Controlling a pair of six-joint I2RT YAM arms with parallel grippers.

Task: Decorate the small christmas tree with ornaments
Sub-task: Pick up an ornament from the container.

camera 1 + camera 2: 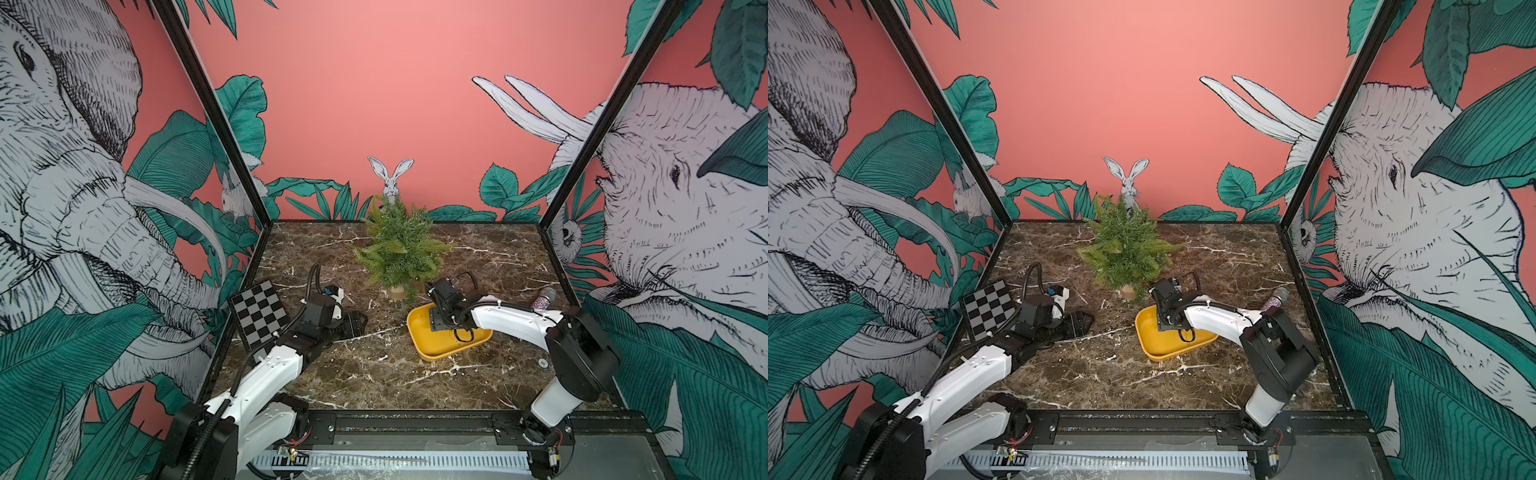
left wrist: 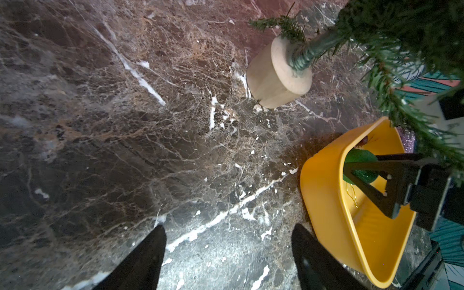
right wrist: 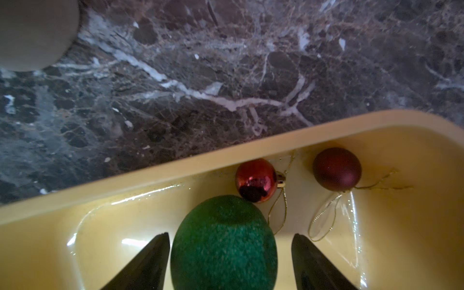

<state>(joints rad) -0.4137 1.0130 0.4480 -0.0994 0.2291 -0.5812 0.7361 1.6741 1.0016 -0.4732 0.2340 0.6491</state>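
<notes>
We are holding our right hand [image 3: 229,236] down inside the yellow tray [image 3: 226,155] with its fingers spread apart. The green ball [image 3: 223,246] is sitting between them on the tray floor. One finger is lying against the ball's side or just beside it. The other is standing clear of it with a visible gap, so we are not clamping anything.

Just past the green ball, by the tray wall, the shiny red ball [image 3: 256,179] is touching it or nearly so. The dull red ball [image 3: 336,168] is lying near that one but apart from it. Their string loops are trailing over the tray floor.

The tree [image 1: 399,245] is standing upright in its pot [image 2: 271,75] on the table [image 1: 374,374], just behind the tray in both top views.

We are hovering our left hand [image 2: 229,227] low over the marble, to the left of the tray, with its fingers apart and nothing between them. A glittery cylinder [image 1: 546,297] is lying near the table's right edge, behind our right arm.
</notes>
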